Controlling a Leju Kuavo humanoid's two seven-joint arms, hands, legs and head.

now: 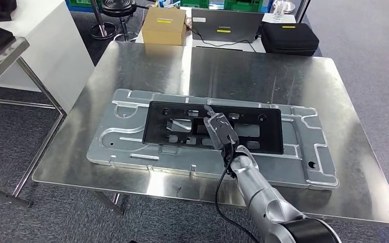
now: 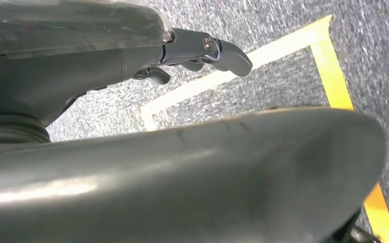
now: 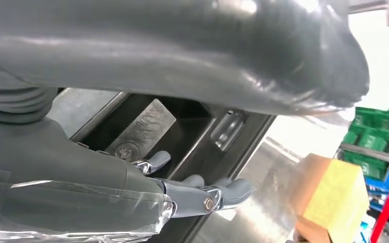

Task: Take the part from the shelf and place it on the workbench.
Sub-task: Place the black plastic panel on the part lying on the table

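Head view: black frame part point(image 1: 215, 128) lying flat on the grey metal fixture plate point(image 1: 131, 147), itself flat on the steel workbench point(image 1: 334, 101). Long axis of the part running left to right across the bench, parallel to the plate's long side. Right hand point(image 1: 218, 129) directly over the part's middle, wrist toward the near edge, fingers pointing away toward the far rail. Contact with the part not clear from this angle; grip cannot be confirmed. Part apparently already down on the bench fixture, so release and withdrawal judged the step in hand. Bare bench surface on both sides and toward the near edge; straight pull-back along the arm's own line judged open. Beyond the far edge, a cardboard box point(image 1: 164, 25), a laptop point(image 1: 226, 26) and a black case point(image 1: 289, 38), well apart from the part.

Left wrist view: left hand point(image 2: 192, 50) hanging over grey carpet point(image 2: 375, 55) with yellow floor tape point(image 2: 334, 66). Fingers loosely curled, holding nothing visible. Far from the part; right hand clearly the nearer.

Right wrist view: right hand fingers point(image 3: 228, 193) extended and lying along the black part's rail, apart from one another, closed around nothing visible. Thumb overhead, not pressed to the fingers. Cut-outs of the part showing grey metal beneath.
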